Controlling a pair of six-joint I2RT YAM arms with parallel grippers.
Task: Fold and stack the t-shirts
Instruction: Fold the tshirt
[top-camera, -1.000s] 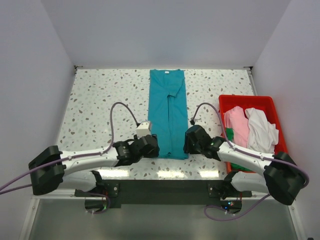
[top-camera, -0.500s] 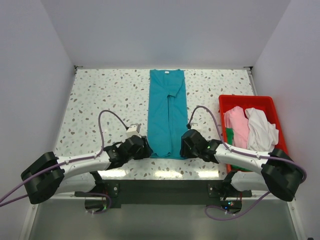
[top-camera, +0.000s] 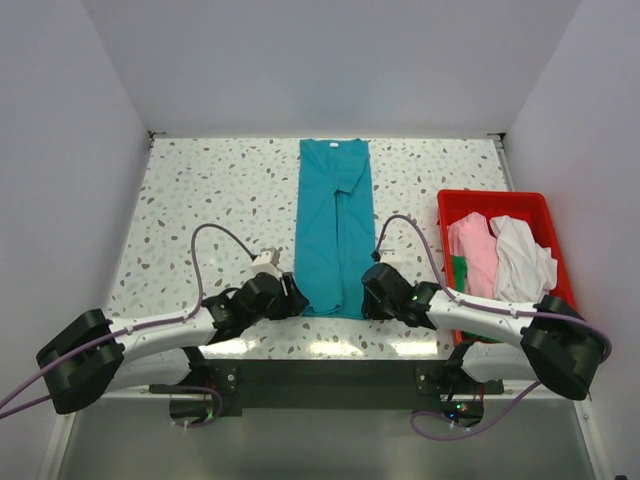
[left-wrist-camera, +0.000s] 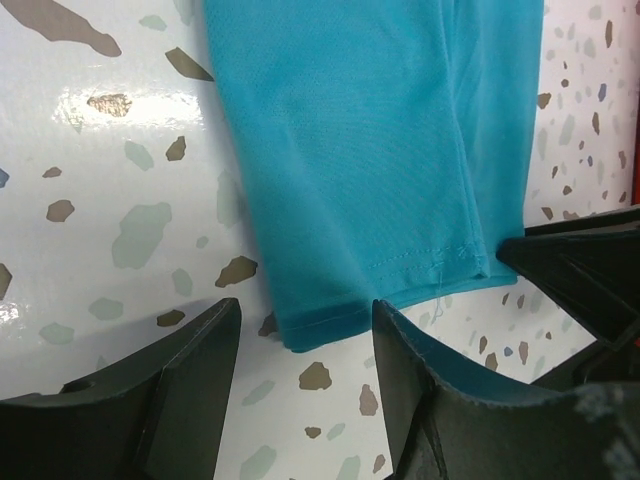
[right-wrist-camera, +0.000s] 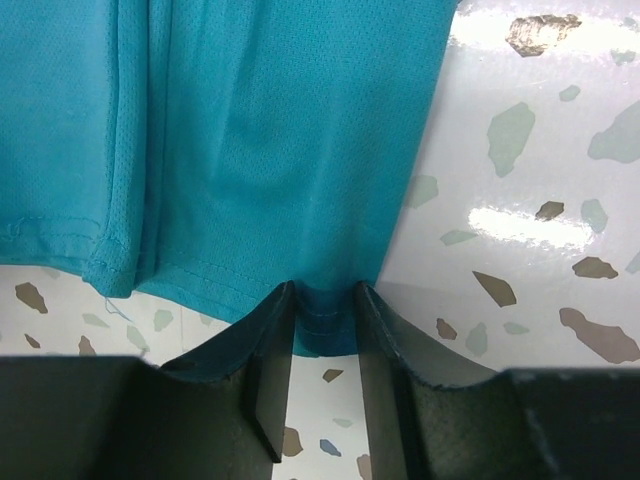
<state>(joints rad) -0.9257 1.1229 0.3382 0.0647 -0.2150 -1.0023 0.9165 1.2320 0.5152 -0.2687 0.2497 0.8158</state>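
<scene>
Right gripper (right-wrist-camera: 324, 312) jaws straddle the teal t-shirt (top-camera: 336, 230) at its near hem; left gripper (left-wrist-camera: 305, 322) jaws gape unclosed. Lifting now likely leaves the shirt behind.

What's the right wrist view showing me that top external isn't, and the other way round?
Right wrist only: the stitched near hem corner of the teal t-shirt between the narrowly spaced fingers of the right gripper; clamped or not is unclear. Top external only: the whole long folded strip, white neck label at the far end, left gripper at the other near corner, red bin holding pink, white and green shirts. Both: teal cloth on the speckled table.
</scene>
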